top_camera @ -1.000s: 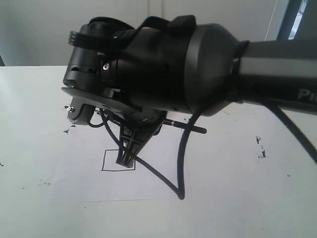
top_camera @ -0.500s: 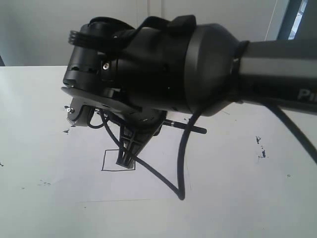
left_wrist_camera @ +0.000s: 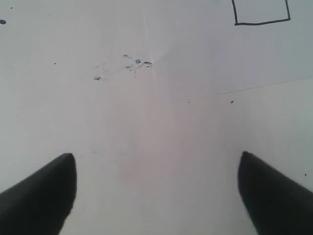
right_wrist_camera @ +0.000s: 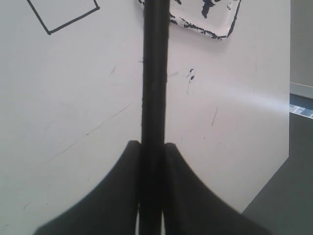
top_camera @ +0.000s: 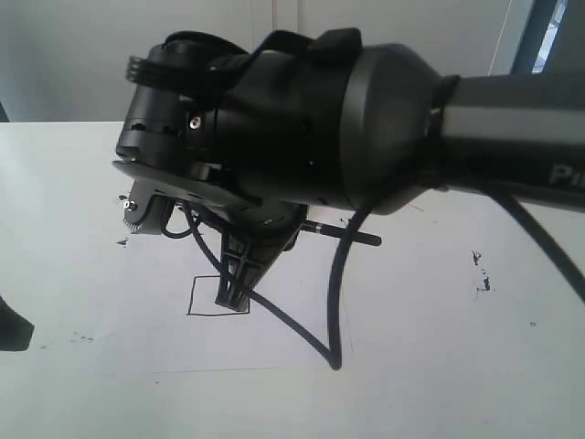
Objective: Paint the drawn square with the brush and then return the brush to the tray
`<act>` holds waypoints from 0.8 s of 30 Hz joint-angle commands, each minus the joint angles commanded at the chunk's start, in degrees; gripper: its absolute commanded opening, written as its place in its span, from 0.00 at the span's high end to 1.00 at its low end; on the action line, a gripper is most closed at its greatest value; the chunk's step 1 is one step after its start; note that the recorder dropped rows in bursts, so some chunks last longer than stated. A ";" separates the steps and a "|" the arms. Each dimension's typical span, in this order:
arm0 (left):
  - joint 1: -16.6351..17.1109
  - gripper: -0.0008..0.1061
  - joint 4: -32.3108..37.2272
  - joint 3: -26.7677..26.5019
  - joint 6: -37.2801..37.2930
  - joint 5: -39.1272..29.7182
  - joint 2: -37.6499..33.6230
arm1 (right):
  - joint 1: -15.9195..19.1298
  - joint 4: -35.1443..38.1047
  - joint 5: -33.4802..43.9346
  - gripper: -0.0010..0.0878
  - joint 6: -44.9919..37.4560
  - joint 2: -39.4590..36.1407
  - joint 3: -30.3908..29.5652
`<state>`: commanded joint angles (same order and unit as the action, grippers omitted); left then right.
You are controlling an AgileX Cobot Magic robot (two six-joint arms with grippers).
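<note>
The drawn square [top_camera: 205, 297] on the white paper is blank inside; it also shows in the left wrist view [left_wrist_camera: 261, 12] and the right wrist view [right_wrist_camera: 63, 12]. My right gripper [right_wrist_camera: 152, 145] is shut on the brush [right_wrist_camera: 155, 73], whose black shaft runs out between the fingers toward the tray [right_wrist_camera: 217, 22]. The brush tip is out of view. In the exterior view the right gripper [top_camera: 233, 291] hangs over the square's right edge, and a thin black rod [top_camera: 347, 235] sticks out beside it. My left gripper [left_wrist_camera: 156, 164] is open above bare paper.
The paper [left_wrist_camera: 146, 44] carries small paint specks [left_wrist_camera: 134, 64], and its edge [left_wrist_camera: 264, 86] runs across the left wrist view. A black cable [top_camera: 334, 302] loops below the right arm. The table edge [right_wrist_camera: 274, 166] lies close to the right gripper. A dark shape [top_camera: 11, 327] sits at the exterior view's left edge.
A dark shape has come into the exterior view at its left edge. The right arm and the brush have hardly moved.
</note>
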<state>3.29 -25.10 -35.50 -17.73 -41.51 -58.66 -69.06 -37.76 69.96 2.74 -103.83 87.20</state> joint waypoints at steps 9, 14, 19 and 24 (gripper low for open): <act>0.00 0.02 -9.45 -0.05 -21.34 -1.30 0.00 | 0.00 0.00 0.00 0.99 -1.84 0.00 0.00; -0.37 0.02 -19.67 -0.15 -36.33 0.97 -0.11 | 0.00 1.85 0.00 0.99 -4.32 0.00 0.00; -8.27 0.02 -16.02 -3.01 -36.35 6.03 -5.12 | 0.00 1.79 0.00 0.99 -8.26 0.00 0.00; -16.92 0.02 0.44 -6.11 -24.32 11.59 -14.91 | 1.16 2.46 0.00 0.99 -8.67 1.05 0.00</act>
<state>-13.63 -24.65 -41.61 -42.05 -29.93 -73.57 -67.90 -35.30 69.96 -5.92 -102.79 87.20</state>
